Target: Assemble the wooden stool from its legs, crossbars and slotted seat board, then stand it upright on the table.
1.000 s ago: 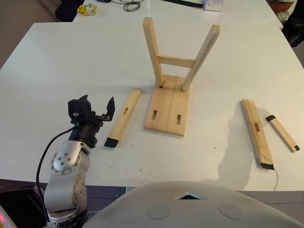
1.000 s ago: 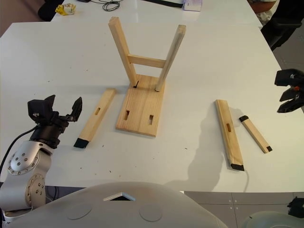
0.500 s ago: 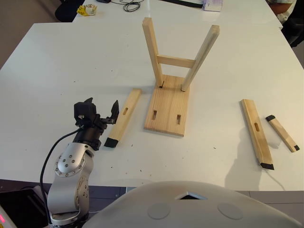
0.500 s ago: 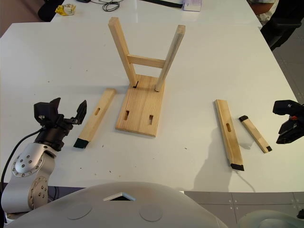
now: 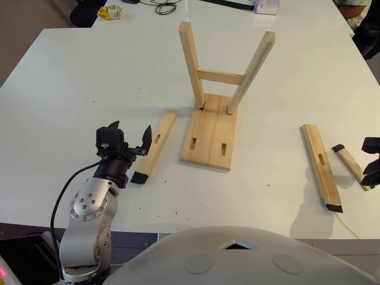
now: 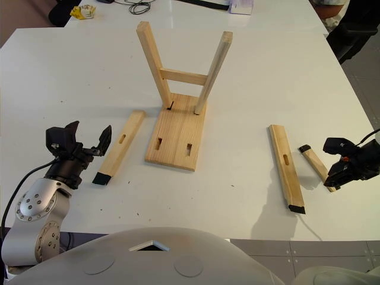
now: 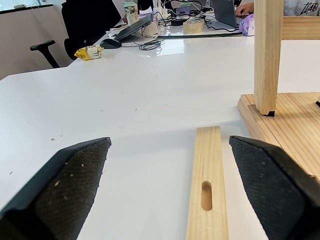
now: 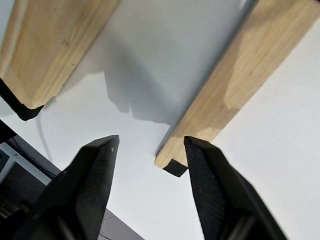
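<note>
Both arms have closed in: right gripper (image 8: 150,146), fingers spread, now hovers above the short crossbar's (image 6: 312,158) near end at lower right; left gripper (image 5: 130,139), also spread, faces the loose leg (image 5: 155,142) at centre-left. Light, stiff wood: probably best pinched mid-length.

The right gripper (image 6: 332,177) hides the short crossbar's (image 6: 313,159) near end; the picture's edge cuts off the upright leg (image 7: 267,50).

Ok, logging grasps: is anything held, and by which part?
Nothing is held: left gripper open beside the loose leg, right gripper open at the short crossbar's end.
</note>
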